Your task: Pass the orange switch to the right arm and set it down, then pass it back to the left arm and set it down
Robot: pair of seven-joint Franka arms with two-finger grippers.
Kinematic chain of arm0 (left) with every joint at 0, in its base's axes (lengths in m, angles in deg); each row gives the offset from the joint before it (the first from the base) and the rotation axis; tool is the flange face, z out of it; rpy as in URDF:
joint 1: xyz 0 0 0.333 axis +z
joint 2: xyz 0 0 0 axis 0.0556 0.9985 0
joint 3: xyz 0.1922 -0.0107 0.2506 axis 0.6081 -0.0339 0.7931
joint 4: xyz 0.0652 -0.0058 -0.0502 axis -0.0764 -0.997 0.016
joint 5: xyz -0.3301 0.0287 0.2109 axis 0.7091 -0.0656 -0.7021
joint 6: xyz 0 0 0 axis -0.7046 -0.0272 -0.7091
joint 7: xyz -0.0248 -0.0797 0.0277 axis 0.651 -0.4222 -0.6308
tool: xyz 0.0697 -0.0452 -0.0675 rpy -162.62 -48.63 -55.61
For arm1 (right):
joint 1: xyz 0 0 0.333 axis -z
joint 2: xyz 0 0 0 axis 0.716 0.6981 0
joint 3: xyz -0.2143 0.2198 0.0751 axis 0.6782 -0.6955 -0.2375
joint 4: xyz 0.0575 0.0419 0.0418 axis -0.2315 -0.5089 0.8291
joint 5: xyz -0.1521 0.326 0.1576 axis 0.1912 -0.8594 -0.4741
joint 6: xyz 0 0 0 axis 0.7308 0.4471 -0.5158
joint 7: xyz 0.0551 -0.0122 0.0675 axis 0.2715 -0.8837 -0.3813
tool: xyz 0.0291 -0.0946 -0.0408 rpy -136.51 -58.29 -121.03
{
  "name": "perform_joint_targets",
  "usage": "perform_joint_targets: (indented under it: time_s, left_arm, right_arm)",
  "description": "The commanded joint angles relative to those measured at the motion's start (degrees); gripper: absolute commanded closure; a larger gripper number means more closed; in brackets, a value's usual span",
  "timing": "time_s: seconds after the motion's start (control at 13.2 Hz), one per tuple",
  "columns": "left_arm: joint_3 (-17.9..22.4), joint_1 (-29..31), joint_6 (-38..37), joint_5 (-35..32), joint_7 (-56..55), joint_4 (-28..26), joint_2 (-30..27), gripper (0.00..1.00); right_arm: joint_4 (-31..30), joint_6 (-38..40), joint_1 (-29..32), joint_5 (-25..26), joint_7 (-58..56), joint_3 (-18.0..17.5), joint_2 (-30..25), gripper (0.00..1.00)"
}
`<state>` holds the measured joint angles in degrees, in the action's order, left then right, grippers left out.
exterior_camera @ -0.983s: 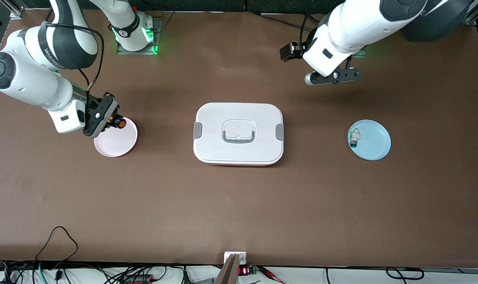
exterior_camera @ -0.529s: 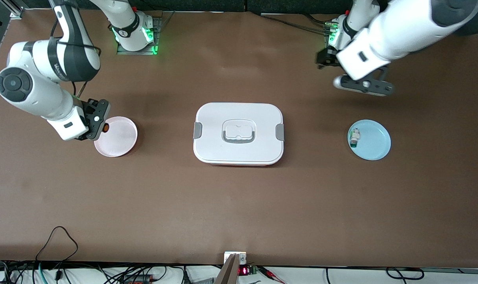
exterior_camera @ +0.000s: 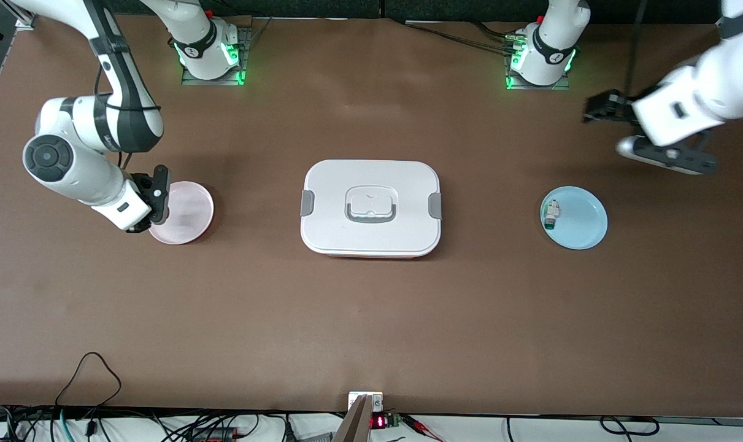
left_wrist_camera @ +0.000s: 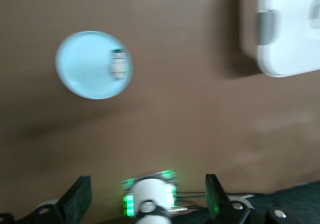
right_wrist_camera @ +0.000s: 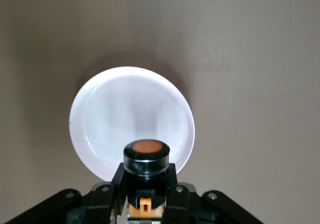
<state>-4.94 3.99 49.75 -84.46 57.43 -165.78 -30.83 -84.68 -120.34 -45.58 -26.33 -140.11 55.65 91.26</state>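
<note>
**Operator:** Where does your right arm stand, and what has it got?

**Observer:** Your right arm bends down from its base toward its own end of the table, elbow out, wrist tilted. The right gripper [exterior_camera: 156, 205] hangs over the rim of the pink plate [exterior_camera: 184, 215], on the edge away from the box [exterior_camera: 371, 207]. Its fingers [right_wrist_camera: 117, 184] are clenched on the orange switch [right_wrist_camera: 146, 164], which lies sideways in the grip, orange cap toward the plate's middle, above the plate's edge. From the front view you can barely see the switch; the gripper hides it.

**Operator:** And the left one?

**Observer:** Your left arm reaches out toward its end of the table, forearm high. The left gripper [exterior_camera: 666, 153] is in the air over bare table near the blue plate [exterior_camera: 577, 221]. Its fingers [left_wrist_camera: 77, 199] stand wide apart, holding nothing. On the blue plate lies a small white switch [exterior_camera: 551, 213] with a green tip, near the rim on the box's side. The box sits mid-table, lid on, between the two plates and well apart from both.
</note>
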Motion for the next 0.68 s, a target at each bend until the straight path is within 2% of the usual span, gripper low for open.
perform_joint_targets:
  time_s: [0.0,0.23,0.6]
  left_arm:
    - [0.12,-1.33,1.09,-7.24,2.39,-1.51,-1.42,0.0]
    - [0.03,-1.51,1.44,-7.62,3.35,-1.07,-1.16,0.0]
    - [0.03,-0.98,8.02,-7.53,3.44,-0.81,-0.89,0.0]
  right_arm:
    - [-5.49,-6.32,0.74,0.73,-0.78,-0.66,-0.59,0.86]
    - [-10.33,-13.63,1.53,0.73,-0.08,-0.66,0.47,0.86]
    - [-12.01,-16.62,1.53,0.64,0.27,-0.66,1.96,0.86]
